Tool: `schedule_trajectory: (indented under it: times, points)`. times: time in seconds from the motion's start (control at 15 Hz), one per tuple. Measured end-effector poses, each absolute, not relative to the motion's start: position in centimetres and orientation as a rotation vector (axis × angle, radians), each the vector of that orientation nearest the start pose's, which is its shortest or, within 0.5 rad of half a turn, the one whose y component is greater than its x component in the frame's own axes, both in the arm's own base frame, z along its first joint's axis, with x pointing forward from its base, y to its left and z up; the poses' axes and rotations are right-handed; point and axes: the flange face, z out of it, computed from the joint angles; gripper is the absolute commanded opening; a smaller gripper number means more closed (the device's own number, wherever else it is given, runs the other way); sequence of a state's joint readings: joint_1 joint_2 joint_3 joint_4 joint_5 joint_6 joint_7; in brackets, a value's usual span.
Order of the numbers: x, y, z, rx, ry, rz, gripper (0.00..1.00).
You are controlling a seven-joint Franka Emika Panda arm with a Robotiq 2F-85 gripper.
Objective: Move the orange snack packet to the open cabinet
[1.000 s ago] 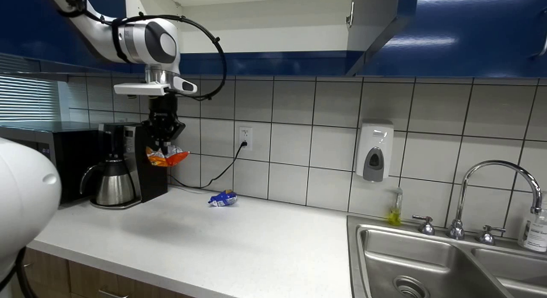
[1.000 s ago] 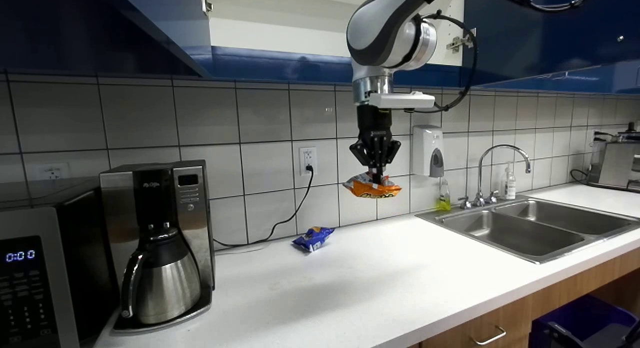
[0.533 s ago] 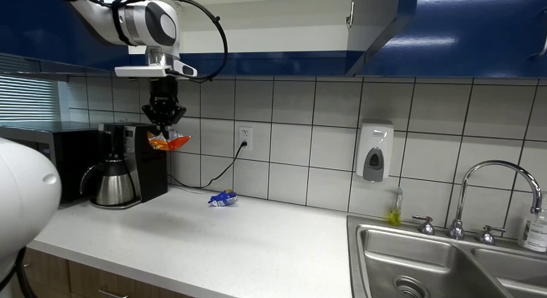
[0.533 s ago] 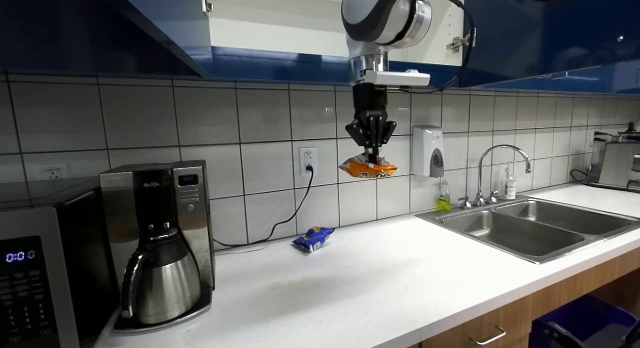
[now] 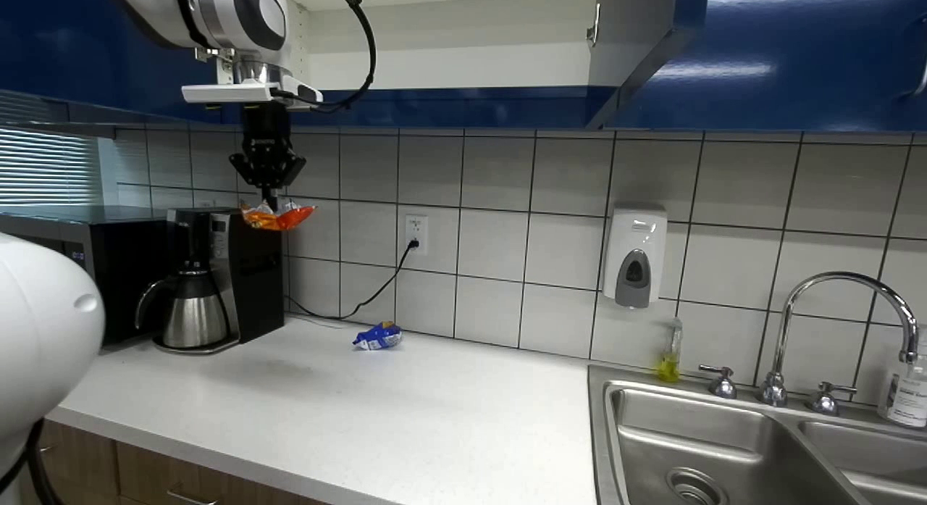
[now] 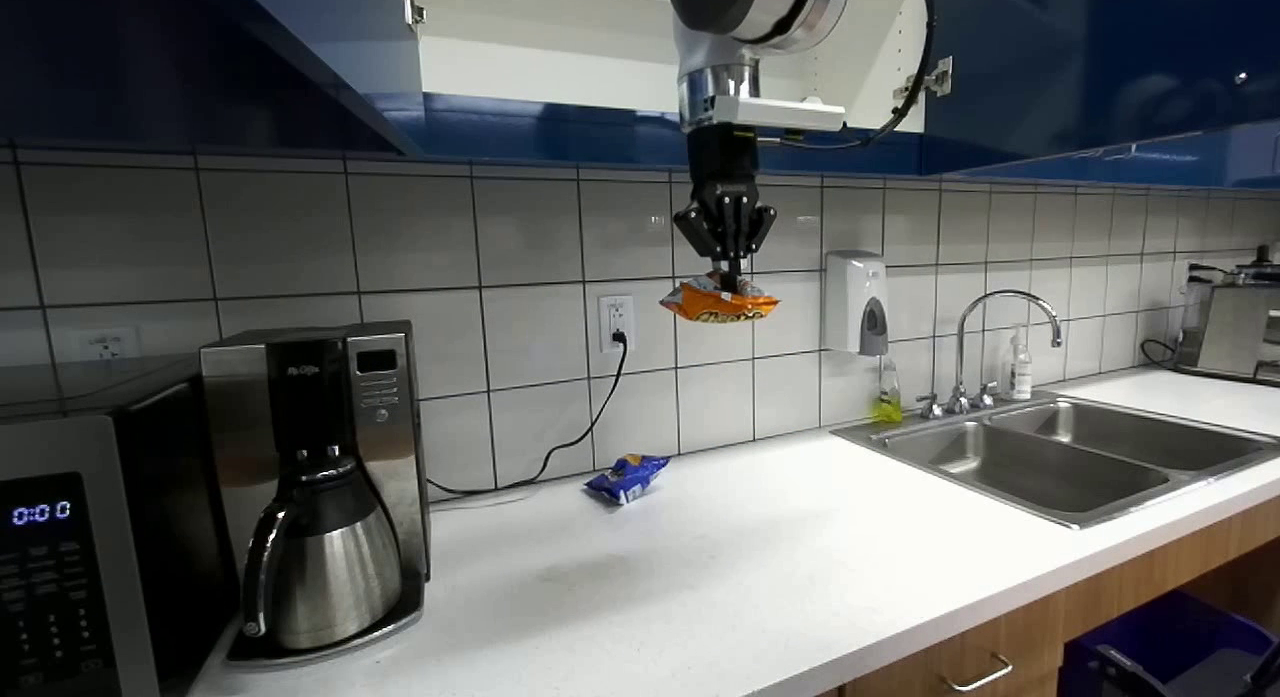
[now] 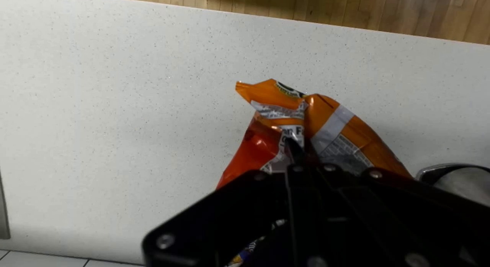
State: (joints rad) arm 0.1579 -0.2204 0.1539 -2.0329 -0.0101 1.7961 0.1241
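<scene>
Gripper (image 6: 730,285) squeezed tight, I have the orange snack packet (image 6: 703,306) pinched near its middle, up in the air. The packet hangs just under my gripper, and its two ends stick out on each side. In the wrist view it looks crinkly, with a red part next to the orange and some white strips with small letters. My gripper points straight down at the white desk (image 6: 700,597), and the desk is well below it. The open cabinet (image 6: 560,67) is on the tiled wall (image 6: 530,337), higher than my gripper, and the packet is outside it. Down on the desk, lower than my gripper and near the wall, lies a small blue packet (image 6: 628,479). The coffee maker (image 6: 390,447) stands on the desk off to one side of my gripper, with its shiny pot (image 6: 335,577) in front and a black microwave (image 6: 170,517) just past it. Off to the other side of my gripper is the metal sink (image 5: 681,418), well apart, with a tall curved tap (image 5: 840,275). A white soap dispenser (image 6: 850,302) hangs on the wall over on that side too.
</scene>
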Motion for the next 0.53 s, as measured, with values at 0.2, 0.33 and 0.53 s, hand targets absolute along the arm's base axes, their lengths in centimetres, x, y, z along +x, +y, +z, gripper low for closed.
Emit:
schedule_trajectory:
  times: [0.2, 0.33, 0.53]
  points:
    - [46.4, 16.2, 55.2, -3.188, -0.326, -0.015, 0.0]
    - [46.3, 16.4, 56.2, -3.201, -0.338, -0.033, 0.0]
    - [46.3, 16.2, 57.9, -3.216, -0.34, -0.068, 0.0]
